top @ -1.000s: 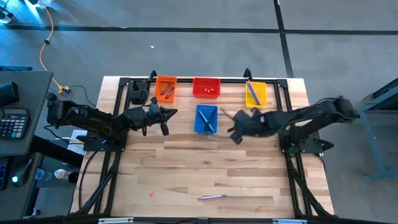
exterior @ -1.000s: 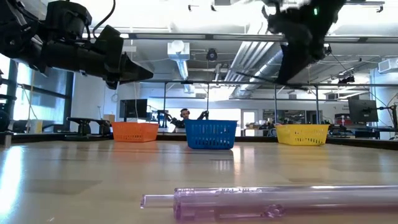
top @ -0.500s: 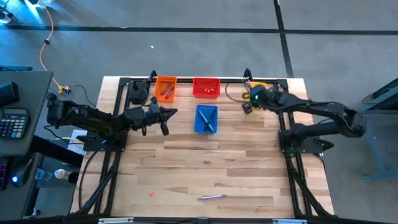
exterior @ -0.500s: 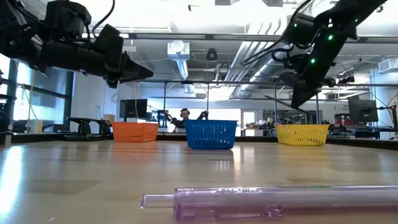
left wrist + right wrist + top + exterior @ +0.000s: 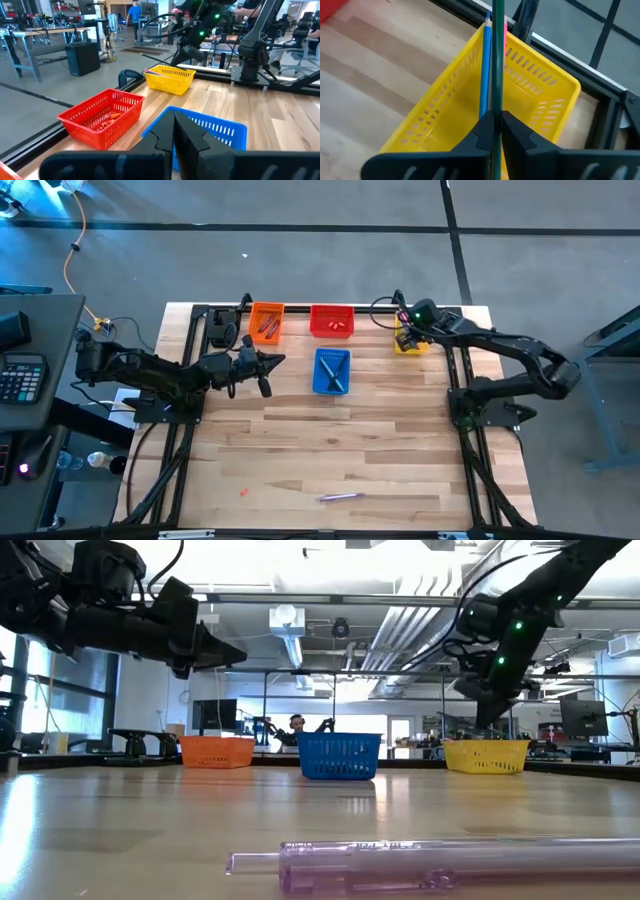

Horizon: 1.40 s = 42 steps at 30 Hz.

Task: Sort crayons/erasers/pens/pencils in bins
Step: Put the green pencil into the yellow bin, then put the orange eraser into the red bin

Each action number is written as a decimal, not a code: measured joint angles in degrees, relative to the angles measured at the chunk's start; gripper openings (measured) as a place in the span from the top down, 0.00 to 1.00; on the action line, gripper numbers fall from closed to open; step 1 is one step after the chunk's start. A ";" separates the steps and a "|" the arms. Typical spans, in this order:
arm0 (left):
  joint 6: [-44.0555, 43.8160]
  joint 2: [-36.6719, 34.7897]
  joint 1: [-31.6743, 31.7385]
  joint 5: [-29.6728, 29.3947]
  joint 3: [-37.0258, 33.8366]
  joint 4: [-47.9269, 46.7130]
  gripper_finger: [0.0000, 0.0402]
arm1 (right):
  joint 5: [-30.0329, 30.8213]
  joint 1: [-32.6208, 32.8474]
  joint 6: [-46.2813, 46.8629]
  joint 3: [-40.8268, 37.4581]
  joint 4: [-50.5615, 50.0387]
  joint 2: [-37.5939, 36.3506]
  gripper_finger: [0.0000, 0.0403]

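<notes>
While our right gripper (image 5: 495,131), pinching a dark green pencil (image 5: 496,55), hangs over the yellow bin (image 5: 411,340), a purple pen (image 5: 338,497) and pink eraser (image 5: 243,491) await sorting; our left gripper (image 5: 279,361) hovers clenched, empty.

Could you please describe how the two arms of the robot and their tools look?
Both arms are dark, almost black, built of jointed segments with black cables looping along them. The left tool narrows to a point; its fingers are flat, angular black plastic. The right tool has the same black fingers, and small green lights glow on the right arm.
</notes>
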 joint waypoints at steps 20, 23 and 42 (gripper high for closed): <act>1.33 0.00 0.02 -0.20 0.01 0.23 1.00 | -2.50 -2.46 1.96 0.00 5.25 8.84 0.89; 1.17 0.02 0.02 0.00 0.01 -0.15 1.00 | -1.59 -2.46 1.95 0.07 5.19 8.84 0.81; 1.04 -2.73 -4.26 6.16 0.41 -7.22 1.00 | -6.05 10.78 -3.49 -0.89 11.09 3.81 0.98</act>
